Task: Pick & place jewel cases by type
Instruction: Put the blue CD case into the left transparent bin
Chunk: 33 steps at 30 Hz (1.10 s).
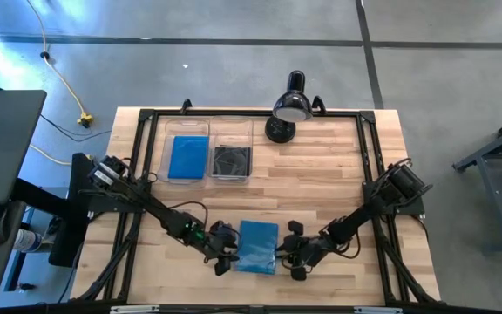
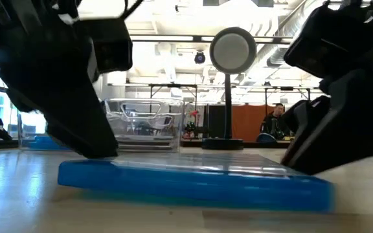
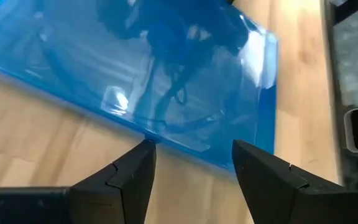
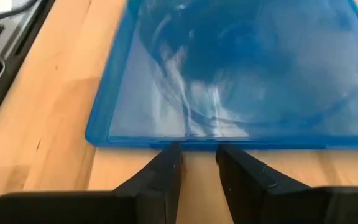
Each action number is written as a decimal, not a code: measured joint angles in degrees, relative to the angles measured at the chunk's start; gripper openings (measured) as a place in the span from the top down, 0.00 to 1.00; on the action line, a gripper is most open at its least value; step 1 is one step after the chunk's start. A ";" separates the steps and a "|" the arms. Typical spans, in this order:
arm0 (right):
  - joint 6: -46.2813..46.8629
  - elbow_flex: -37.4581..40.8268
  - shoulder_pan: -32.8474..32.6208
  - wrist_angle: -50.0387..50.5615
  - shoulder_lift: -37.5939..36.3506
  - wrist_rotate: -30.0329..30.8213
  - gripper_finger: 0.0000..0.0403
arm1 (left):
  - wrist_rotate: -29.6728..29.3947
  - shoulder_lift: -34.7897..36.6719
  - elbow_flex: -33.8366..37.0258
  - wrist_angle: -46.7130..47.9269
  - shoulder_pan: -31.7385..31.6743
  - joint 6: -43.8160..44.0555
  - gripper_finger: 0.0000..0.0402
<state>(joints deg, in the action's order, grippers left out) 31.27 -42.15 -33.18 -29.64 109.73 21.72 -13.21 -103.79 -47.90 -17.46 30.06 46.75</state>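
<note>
Two grippers flank one blue case (image 1: 257, 246), which lies flat on the table (image 1: 321, 183) near its front edge, well apart from the lamp (image 1: 289, 109) at the back. Take the case as the landmark.

Left of the case and back toward the lamp, two clear bins (image 1: 209, 148) stand side by side; the left one holds a blue case, the right one a dark case.

The left gripper (image 1: 224, 250) sits just at the case's left edge. In the left wrist view its fingers (image 3: 135, 174) stand apart with nothing between them, tips level with that edge, one tip touching or almost touching it.

The right gripper (image 1: 295, 253) sits just at the case's right edge. In the right wrist view its jaws are only narrowly parted and empty, tips just short of the edge, which runs square across them.

The case looks oblong, and its long axis runs front to back. Both arms seem equally near; the left one's wider jaws look readier to take the thin edge, though the case lying flat leaves little to bite.
</note>
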 joint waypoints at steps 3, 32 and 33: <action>0.46 -0.04 0.23 -1.29 0.00 -0.40 0.75 | -0.60 0.16 -0.28 4.61 -0.03 1.51 0.48; 12.51 -0.44 -0.07 -15.51 -0.42 -9.52 0.76 | 3.93 -3.08 -0.26 -4.41 0.31 1.09 0.48; 13.65 -0.44 -0.03 -15.47 -0.42 -9.52 0.76 | 3.93 -3.10 -0.26 -4.60 0.31 1.11 0.48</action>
<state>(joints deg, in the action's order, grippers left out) 44.91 -42.59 -33.21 -45.11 109.32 12.20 -9.28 -106.89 -48.16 -22.06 30.37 47.87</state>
